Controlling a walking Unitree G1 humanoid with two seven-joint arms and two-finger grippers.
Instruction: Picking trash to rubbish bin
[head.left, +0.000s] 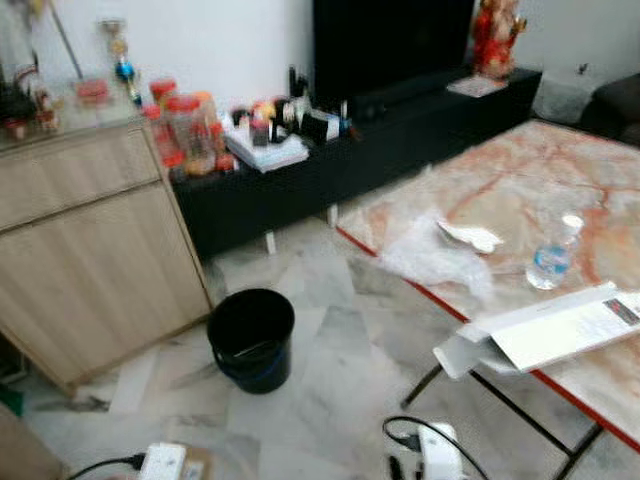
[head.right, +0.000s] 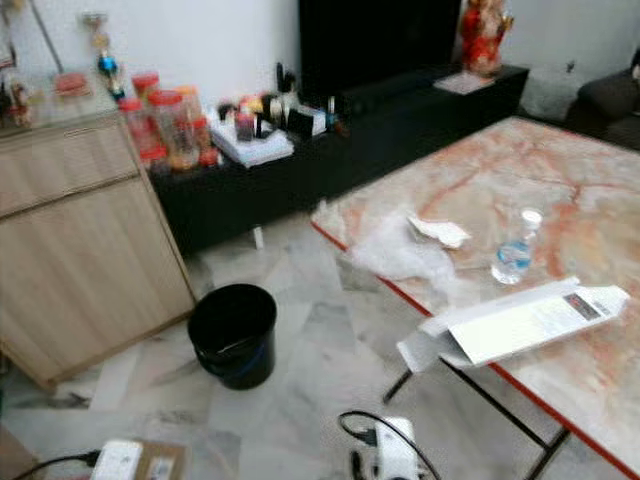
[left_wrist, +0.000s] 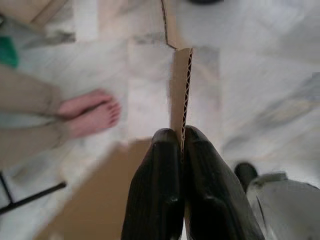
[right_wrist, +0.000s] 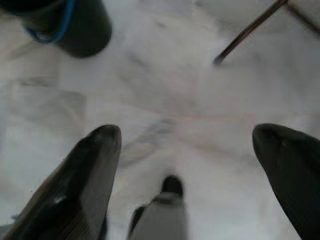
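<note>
Even, soft indoor light with faint shadows on the pale floor (head.left: 340, 350); both eye views are slightly blurred, and the wrist views are soft throughout.

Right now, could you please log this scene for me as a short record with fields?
left pincer: shut on a flat piece of brown corrugated cardboard, held edge-on above the floor
right pincer: open, holding nothing, over the pale marble floor
bin: round black plastic bucket on the floor, between the light wooden cabinet and the marble-patterned table
trash on table: crumpled clear plastic wrap, clear plastic water bottle, long white cardboard box
person: bare foot beside the cardboard
</note>
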